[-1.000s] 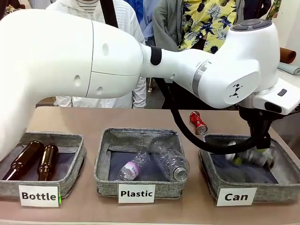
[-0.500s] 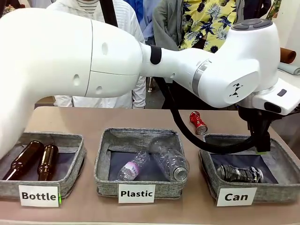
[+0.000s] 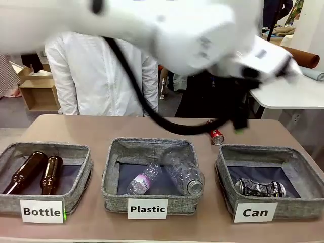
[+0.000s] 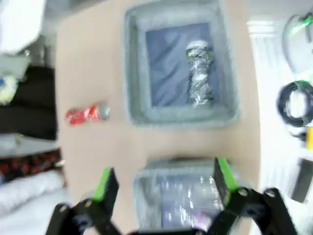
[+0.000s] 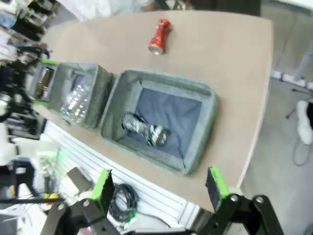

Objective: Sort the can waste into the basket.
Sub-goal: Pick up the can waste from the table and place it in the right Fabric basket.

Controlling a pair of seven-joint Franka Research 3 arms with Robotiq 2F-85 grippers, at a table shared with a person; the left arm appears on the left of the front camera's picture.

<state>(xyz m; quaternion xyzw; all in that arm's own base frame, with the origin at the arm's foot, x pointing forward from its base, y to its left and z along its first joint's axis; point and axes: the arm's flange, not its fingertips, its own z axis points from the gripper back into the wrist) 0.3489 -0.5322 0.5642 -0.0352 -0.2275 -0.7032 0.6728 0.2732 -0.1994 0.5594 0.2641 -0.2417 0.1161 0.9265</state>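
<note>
Red crushed metal can (image 3: 216, 135), centre-right, looks light, slippery; pinch its waist. Left claw (image 4: 164, 178) and right claw (image 5: 159, 183) gape empty.

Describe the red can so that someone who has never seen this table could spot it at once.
On the tan table, find the grey bin labelled Can, at the right end of a row of three. Behind its far left corner, on the bare tabletop, lies a small crushed red can. Unlike the silver can, it sits outside every bin.
</note>
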